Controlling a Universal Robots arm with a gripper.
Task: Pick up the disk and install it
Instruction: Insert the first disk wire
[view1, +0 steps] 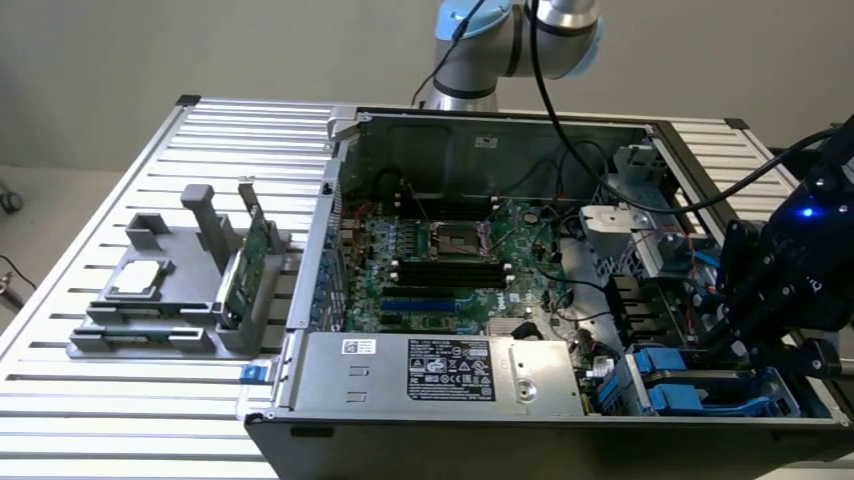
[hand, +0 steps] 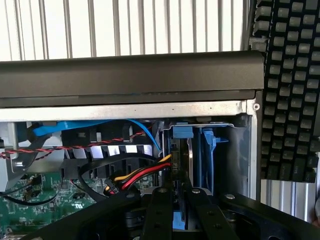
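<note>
The disk (hand: 181, 160) stands on edge in the drive bay at the case's corner, its dark side toward the wrist camera, with the blue carrier's end tab (hand: 182, 132) at its far end. My gripper (hand: 182, 192) straddles it, one black finger (hand: 160, 210) on each side and blue plastic between them, so it looks shut on the disk. In the exterior view my gripper (view1: 763, 355) hangs low over the drive bay (view1: 681, 390) at the view's lower right, where blue carrier parts show.
The open computer case (view1: 481, 120) holds a motherboard (view1: 441, 260) and a power supply (view1: 447, 370). Red, yellow and black cables (hand: 140, 175) run beside the bay. A grey fixture (view1: 147, 320) carries a small silver chip (view1: 140, 278) and a green card (view1: 247, 265). A black keyboard (hand: 290, 90) lies beside the case.
</note>
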